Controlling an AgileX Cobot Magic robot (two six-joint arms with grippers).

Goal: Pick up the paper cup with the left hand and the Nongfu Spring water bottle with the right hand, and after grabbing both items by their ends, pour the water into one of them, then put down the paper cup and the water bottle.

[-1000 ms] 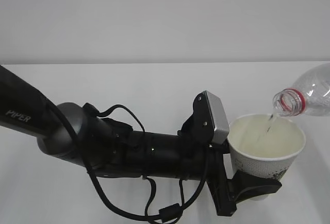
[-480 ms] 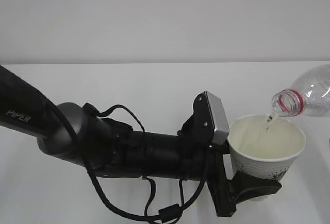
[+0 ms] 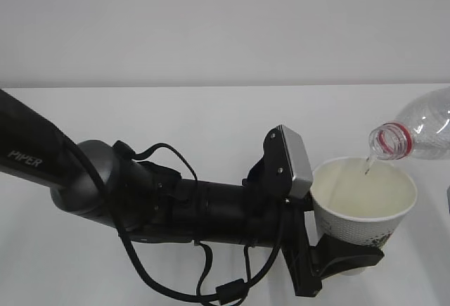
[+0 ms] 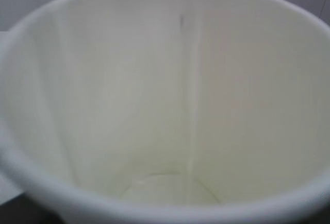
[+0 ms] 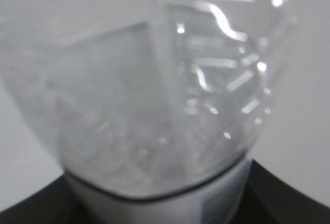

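The left hand [image 3: 342, 258] has its fingers closed round the lower part of the paper cup [image 3: 364, 204], held upright above the white desk [image 3: 211, 123], the cup's base hidden behind them. The Nongfu Spring water bottle [image 3: 415, 134] is tipped over the cup's rim, a thin stream of water [image 4: 192, 80] falling inside, but its body is cut off at the exterior view's right edge. The right hand cannot be made out there, and its wrist view shows only dark shapes flanking the bottle's blurred body [image 5: 154, 95], so the fingers seem closed on the bottle.

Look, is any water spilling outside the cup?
No spill shows. The bottle is tipped with its mouth over the cup, and a thin stream of water falls inside. The left gripper holds the cup upright.
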